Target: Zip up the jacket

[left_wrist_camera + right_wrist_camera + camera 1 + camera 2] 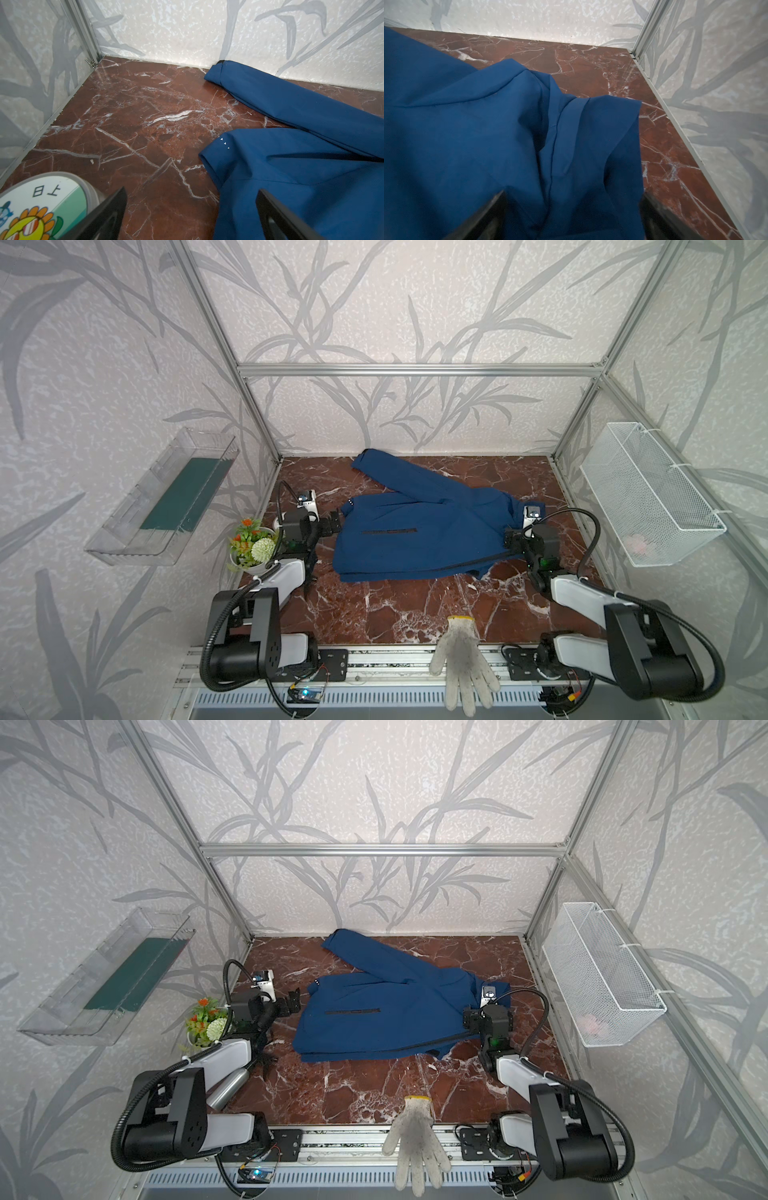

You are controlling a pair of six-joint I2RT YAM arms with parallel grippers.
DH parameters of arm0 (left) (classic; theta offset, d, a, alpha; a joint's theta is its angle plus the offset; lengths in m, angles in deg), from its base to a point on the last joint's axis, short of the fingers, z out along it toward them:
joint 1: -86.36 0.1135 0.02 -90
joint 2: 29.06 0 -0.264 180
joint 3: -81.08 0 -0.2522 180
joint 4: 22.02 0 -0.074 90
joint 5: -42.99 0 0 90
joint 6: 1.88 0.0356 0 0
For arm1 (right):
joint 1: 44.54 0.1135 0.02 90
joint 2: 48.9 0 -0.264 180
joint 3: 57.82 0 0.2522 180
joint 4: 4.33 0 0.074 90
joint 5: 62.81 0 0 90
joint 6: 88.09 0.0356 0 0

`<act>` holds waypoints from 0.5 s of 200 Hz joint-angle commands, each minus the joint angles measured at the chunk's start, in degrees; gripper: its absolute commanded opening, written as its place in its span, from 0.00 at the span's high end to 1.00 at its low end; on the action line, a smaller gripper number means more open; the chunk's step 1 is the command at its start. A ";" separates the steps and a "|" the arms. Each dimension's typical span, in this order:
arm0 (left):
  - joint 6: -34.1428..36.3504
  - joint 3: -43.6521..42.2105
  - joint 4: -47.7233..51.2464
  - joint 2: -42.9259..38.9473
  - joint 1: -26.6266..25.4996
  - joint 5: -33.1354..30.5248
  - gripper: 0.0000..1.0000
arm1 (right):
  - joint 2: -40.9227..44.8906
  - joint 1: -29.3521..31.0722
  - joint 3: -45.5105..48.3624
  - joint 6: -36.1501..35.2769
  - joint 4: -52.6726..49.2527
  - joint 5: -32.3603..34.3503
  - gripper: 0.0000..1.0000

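Note:
The navy-blue jacket [415, 531] lies flat on the marble table in both top views [374, 1019]. One sleeve reaches toward the back wall. A black front zipper [436, 568] runs along its near edge, and a black pocket zipper [388, 531] shows on top. My left gripper [337, 519] is at the jacket's left edge and open. In the left wrist view [191, 207] one finger is over blue cloth [311, 187] and the other over bare marble. My right gripper [513, 539] is over the jacket's right end, open, with bunched fabric [488, 124] between its fingers [572, 207].
A potted artificial plant [251, 545] stands beside the left arm, with a round cartoon-labelled container [41, 207] next to it. A metal cylinder [228, 1088] lies under that arm. A grey-white glove [461, 659] hangs over the front rail. A clear tray [162, 497] and a wire basket [648, 493] hang on the side walls.

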State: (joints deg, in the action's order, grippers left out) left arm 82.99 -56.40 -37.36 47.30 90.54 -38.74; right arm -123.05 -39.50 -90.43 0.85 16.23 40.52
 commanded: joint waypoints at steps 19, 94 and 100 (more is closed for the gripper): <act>4.63 -0.87 -0.32 0.92 0.13 -1.40 0.01 | -1.53 0.22 -1.36 -0.64 6.09 -2.90 0.01; 3.55 -11.04 -33.75 13.98 0.20 -3.76 0.01 | -14.34 1.49 1.80 -3.74 26.16 -9.64 0.01; 3.35 -11.03 -31.43 12.89 0.18 -4.45 0.01 | -15.44 1.76 1.72 -4.20 27.62 -9.79 0.01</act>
State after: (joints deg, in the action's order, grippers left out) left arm 85.20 -64.53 -57.12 58.73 90.54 -42.45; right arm -134.46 -38.72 -89.36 -1.21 34.31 32.63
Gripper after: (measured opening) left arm 0.990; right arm 0.990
